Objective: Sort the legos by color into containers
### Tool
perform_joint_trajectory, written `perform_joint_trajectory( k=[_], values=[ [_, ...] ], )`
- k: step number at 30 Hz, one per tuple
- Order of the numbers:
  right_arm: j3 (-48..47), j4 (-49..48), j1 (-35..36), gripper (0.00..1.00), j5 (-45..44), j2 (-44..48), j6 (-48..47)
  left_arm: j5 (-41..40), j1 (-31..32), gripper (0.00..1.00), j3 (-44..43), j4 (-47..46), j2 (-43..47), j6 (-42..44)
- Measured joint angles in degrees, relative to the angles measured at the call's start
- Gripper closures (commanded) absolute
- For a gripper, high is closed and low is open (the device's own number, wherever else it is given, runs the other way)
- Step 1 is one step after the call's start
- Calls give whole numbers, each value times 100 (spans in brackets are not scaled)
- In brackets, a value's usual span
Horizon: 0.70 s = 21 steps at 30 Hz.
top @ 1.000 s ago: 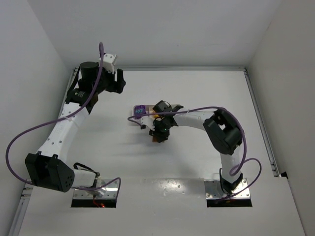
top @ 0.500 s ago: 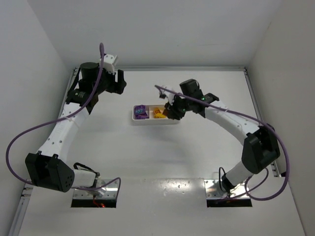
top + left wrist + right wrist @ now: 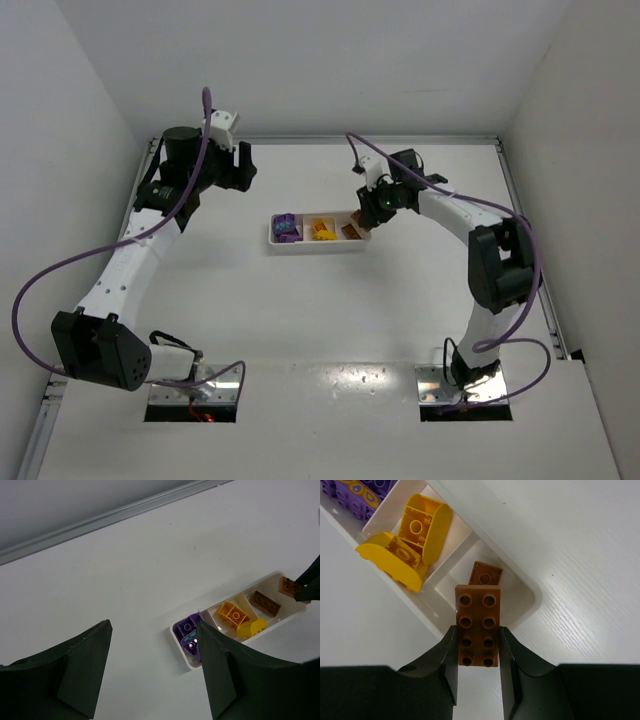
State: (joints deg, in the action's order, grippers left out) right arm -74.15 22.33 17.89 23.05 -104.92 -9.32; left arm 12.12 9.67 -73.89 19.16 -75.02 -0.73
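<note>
The white tray (image 3: 272, 240) lies mid-table with three compartments: purple legos (image 3: 286, 227) on the left, yellow legos (image 3: 322, 230) in the middle, and a brown lego (image 3: 350, 231) on the right. My right gripper (image 3: 372, 214) hangs at the tray's right end. In the right wrist view it (image 3: 477, 629) is shut on a brown 2x4 lego (image 3: 477, 607), held above the right compartment's near corner, where another brown lego (image 3: 486, 573) lies. My left gripper (image 3: 240, 165) is open and empty (image 3: 152, 672), high and back-left of the tray (image 3: 295, 611).
A raised metal rail (image 3: 400, 140) borders the table at the back and another (image 3: 530, 250) on the right. White walls close in behind and at both sides. Purple cables loop off both arms.
My right arm has swung from the table in front of the tray up and rightward to the tray's right end, carrying the brown lego. The left arm has not moved.
</note>
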Motion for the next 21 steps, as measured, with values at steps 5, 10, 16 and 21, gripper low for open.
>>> perform_joint_trajectory(
  k=[5, 10, 16, 21],
  values=[
    [-109, -2, -2, 85, 232, -258, 92, -17, 0, 25, 0, -7, -59, 7],
    [-234, -9, 26, 61, 328, -317, 146, -33, -2, 24, 2, -20, -225, 9],
    [-291, -17, 26, 48, 356, -540, 173, -42, -94, 19, 37, -28, -299, 0],
    [-297, -9, 26, 44, 358, -577, 197, 72, -330, 19, 37, -39, -328, -70]
  ],
)
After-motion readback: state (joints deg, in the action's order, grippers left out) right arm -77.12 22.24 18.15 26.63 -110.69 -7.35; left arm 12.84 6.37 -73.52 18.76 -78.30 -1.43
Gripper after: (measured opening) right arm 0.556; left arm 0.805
